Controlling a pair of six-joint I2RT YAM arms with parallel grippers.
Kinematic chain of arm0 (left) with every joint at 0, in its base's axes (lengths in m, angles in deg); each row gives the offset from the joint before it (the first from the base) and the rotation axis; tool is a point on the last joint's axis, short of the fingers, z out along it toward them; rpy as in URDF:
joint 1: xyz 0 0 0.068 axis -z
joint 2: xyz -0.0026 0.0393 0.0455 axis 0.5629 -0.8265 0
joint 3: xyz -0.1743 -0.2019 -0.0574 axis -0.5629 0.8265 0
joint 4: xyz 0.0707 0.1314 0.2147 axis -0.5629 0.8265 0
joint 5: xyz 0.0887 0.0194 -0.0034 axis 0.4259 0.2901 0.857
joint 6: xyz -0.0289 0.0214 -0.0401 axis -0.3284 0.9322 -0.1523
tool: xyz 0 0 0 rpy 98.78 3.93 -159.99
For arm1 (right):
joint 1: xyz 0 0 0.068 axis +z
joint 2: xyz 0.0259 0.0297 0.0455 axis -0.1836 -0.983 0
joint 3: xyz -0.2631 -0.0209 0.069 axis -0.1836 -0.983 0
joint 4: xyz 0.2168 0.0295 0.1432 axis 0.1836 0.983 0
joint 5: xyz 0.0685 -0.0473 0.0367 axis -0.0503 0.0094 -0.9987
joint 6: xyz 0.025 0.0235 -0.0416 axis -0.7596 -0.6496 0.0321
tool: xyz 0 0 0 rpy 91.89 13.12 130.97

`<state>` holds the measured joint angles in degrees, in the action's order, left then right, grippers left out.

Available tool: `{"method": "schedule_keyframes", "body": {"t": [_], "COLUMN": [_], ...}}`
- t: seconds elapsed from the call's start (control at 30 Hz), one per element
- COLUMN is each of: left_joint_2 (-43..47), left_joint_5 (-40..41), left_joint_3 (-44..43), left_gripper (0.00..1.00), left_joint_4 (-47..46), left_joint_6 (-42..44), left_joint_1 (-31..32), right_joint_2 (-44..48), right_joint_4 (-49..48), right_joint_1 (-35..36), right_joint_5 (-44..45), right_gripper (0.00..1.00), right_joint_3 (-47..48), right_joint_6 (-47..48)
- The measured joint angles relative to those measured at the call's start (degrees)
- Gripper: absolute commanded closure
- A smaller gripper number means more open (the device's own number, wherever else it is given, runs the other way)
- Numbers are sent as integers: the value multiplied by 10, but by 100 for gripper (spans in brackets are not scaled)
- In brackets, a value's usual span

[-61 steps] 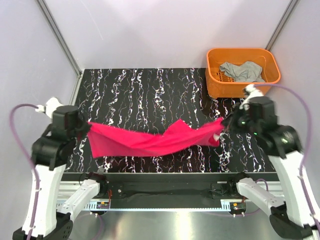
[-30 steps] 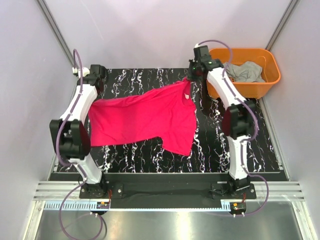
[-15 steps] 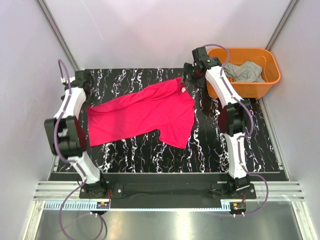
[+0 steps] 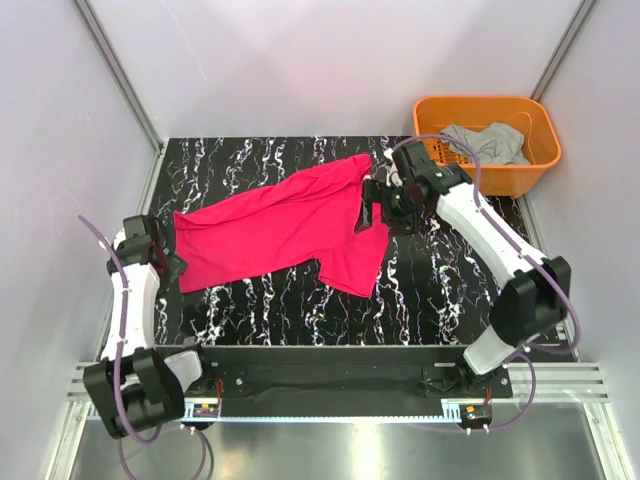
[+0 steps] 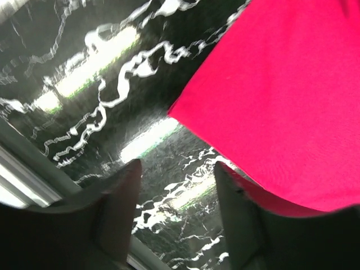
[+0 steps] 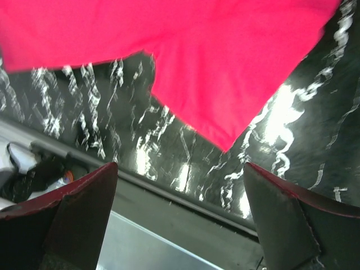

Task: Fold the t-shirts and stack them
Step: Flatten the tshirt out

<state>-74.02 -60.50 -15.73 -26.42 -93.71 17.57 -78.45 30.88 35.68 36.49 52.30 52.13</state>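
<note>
The magenta-red t-shirt [image 4: 285, 225] lay spread on the table [image 4: 450, 290], long axis near-left to far-right. The left gripper [image 5: 177, 180] gaped empty beside its left hem; the right gripper [image 6: 179, 171] hung open above its far end.

red tee [image 4: 280, 225], grey tee [image 4: 487, 141], orange basket [image 4: 500, 180], blk/wht marbled table [image 4: 440, 290]

Black white-veined marble table [image 4: 250, 160] sits between plain pale walls [image 4: 300, 60].
</note>
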Motion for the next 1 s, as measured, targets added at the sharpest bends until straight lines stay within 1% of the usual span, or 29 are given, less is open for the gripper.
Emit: {"method": "schedule_keyframes", "body": {"t": [0.1, 0.13, 0.2, 0.23, 0.33, 0.5, 0.7, 0.93, 1.0], "left_joint_2": [-16, -26, -46, -61, -95, -148, -193, -202, -204], "left_joint_5": [-49, -68, -92, -107, -134, -162, -180, -183, -181], "left_joint_3": [23, 29, 33, 33, 30, 3, -8, 2, 5], "left_gripper": [45, 43, 39, 39, 38, 41, 53, 60, 60], "left_joint_4": [-12, -16, -22, -26, -37, -42, -52, -55, -54], "left_joint_6": [-3, -4, -6, -7, -7, -8, -33, -69, -76], "left_joint_1": [-62, -85, -114, -123, -127, -127, -128, -128, -128], "right_joint_2": [33, 37, 40, 43, 54, 69, 69, 68, 67], "right_joint_4": [-18, -26, -37, -41, -55, -93, -125, -141, -144], "right_joint_1": [-3, -3, -3, -3, -3, -3, -4, -9, -12], "right_joint_5": [-38, -49, -64, -72, -92, -128, -150, -151, -151], "right_gripper": [1, 1, 2, 2, 3, 3, 3, 3, 3], "right_joint_3": [-53, -67, -93, -104, -136, -172, -182, -182, -182], "right_joint_6": [5, 8, 16, 19, 23, 18, 12, 12, 12]}}
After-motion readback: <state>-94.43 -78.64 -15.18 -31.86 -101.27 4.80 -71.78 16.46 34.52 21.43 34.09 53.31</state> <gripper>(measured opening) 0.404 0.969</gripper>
